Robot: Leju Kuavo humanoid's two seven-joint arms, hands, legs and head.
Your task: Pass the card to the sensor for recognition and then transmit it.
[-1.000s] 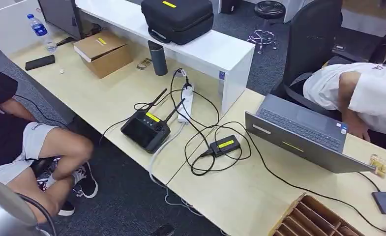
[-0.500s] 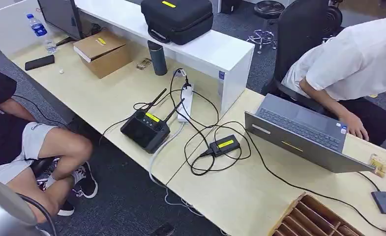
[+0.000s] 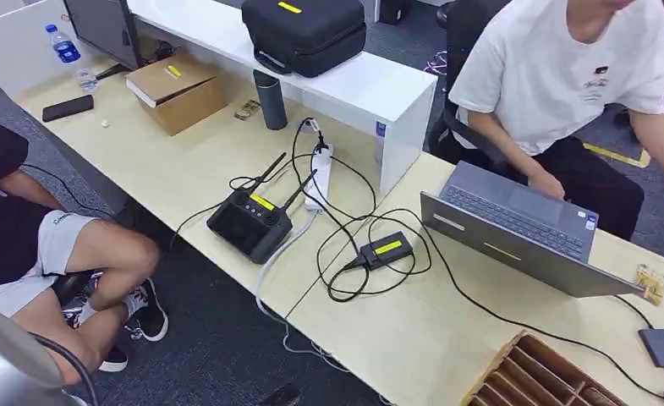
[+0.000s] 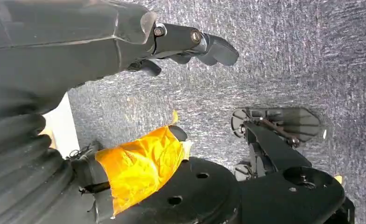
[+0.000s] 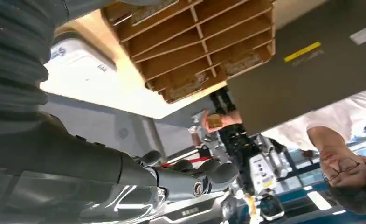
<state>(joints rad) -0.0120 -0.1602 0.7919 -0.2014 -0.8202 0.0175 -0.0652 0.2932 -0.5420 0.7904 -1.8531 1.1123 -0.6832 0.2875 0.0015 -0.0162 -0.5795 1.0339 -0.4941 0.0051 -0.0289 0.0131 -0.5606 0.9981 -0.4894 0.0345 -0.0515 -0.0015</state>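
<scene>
right hand (image 5: 190, 179) empty, fingers apart — sensor (image 3: 386, 249) well apart on desk (image 3: 413, 338)

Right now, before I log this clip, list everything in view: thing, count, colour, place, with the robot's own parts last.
Laptop: 1, grey, open, right desk.
Wooden divider tray: 1, brown, near right corner.
Small black box with yellow label: 1, cabled, desk centre.
Controller with antennas: 1, black, left desk edge.
Power strip: 1, white, beside partition.
Cardboard box: 1, brown, far left desk.
Tumbler: 1, dark, upright, by box.
Water bottle: 1, clear, blue cap, far left.
Phone: 1, black, far left desk.
Carry case: 1, black, on white shelf.
Seated person: white shirt, behind laptop.
Seated person: grey shorts, left.
Left hand: holds nothing, over carpet.
Right hand: holds nothing, above desk level.
</scene>
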